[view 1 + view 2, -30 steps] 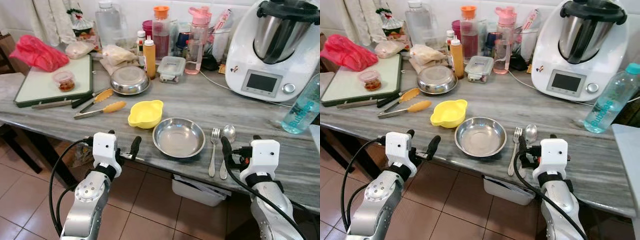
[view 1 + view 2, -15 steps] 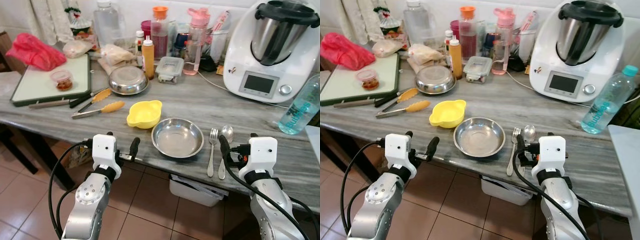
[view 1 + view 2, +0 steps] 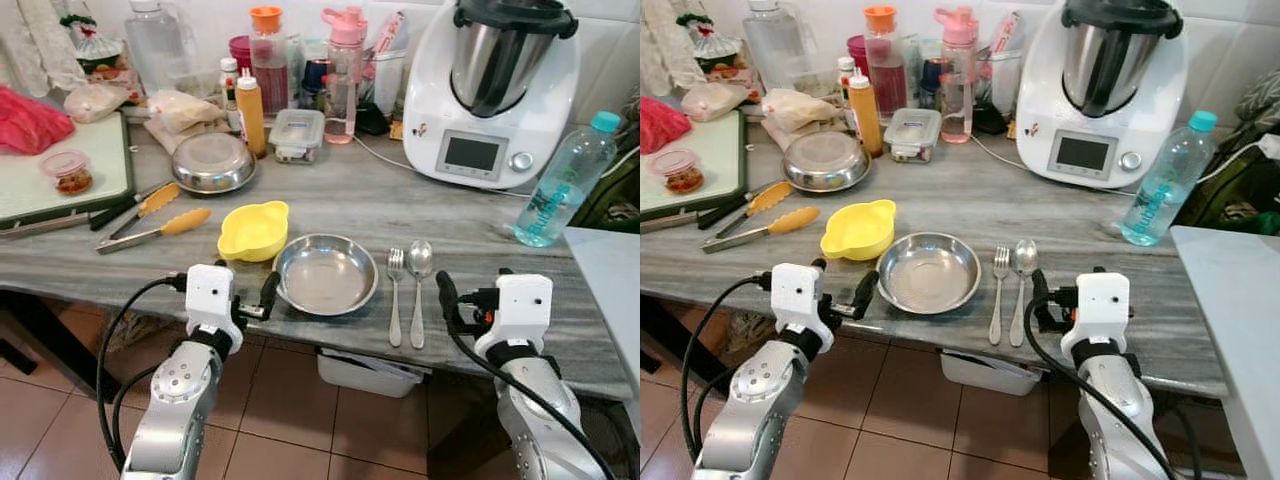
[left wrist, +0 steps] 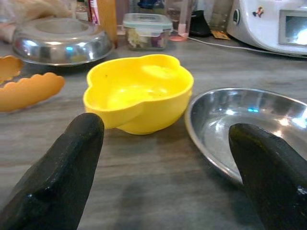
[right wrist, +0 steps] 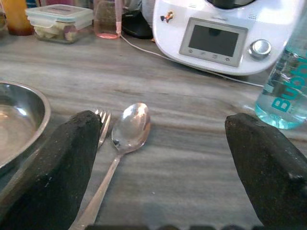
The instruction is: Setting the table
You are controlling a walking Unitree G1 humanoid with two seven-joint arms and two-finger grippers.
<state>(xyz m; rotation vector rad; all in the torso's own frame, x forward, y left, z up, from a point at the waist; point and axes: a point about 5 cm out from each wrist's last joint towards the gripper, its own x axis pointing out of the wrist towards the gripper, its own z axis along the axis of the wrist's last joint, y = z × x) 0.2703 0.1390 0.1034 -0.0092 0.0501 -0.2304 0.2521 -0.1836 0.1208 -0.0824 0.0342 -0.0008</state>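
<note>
1. Steel plate sits at the near edge of the grey counter, with a yellow bowl touching its rim on the robot's left.
2. A fork and spoon lie side by side just right of the plate.
3. The left gripper hovers at the counter's edge, fingers spread wide, holding nothing, facing bowl and plate.
4. The right gripper faces the cutlery, fingers wide apart, empty.

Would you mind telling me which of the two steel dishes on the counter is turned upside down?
The far steel dish, beside the orange-tipped tongs, lies inverted, base up. The near steel dish, between the yellow bowl and the fork, sits upright.
</note>
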